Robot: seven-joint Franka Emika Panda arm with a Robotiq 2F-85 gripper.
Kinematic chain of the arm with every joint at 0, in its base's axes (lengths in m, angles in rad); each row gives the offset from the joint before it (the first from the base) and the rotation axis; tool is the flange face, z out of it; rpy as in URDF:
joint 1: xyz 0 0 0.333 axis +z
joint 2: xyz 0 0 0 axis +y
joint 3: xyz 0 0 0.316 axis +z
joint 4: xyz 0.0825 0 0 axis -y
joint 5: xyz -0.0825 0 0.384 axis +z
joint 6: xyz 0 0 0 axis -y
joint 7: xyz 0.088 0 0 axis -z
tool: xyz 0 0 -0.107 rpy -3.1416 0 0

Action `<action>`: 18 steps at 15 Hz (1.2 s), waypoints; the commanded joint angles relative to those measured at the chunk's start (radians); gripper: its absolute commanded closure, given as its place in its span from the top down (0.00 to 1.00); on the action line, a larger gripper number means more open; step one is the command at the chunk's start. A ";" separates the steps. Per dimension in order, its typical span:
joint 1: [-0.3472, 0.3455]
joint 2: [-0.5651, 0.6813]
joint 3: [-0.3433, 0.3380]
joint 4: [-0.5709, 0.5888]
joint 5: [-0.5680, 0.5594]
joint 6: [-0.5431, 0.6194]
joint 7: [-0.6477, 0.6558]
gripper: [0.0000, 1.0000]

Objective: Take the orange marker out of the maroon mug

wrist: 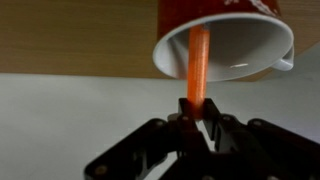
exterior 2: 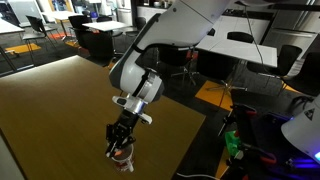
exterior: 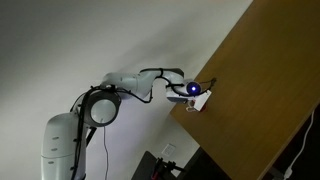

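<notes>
In the wrist view the maroon mug fills the top of the frame, with its pale inside facing the camera. The orange marker runs from inside the mug to my gripper. The gripper's fingers are shut on the marker's outer end, while its other end is still inside the mug. In an exterior view the gripper hangs just above the small mug on the brown wooden table. The gripper also shows in an exterior view, at the table's edge; the mug is a small red patch just under it there.
The wooden tabletop is wide around the mug. Office tables and chairs stand beyond the table's far edge. The robot's base and arm stand beside the table.
</notes>
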 commanded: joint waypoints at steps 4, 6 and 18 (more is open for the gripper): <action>-0.010 -0.123 0.003 -0.120 0.114 0.004 -0.110 0.05; 0.002 -0.150 -0.012 -0.122 0.096 -0.016 -0.065 0.05; 0.025 -0.384 -0.032 -0.323 0.112 0.020 -0.063 0.05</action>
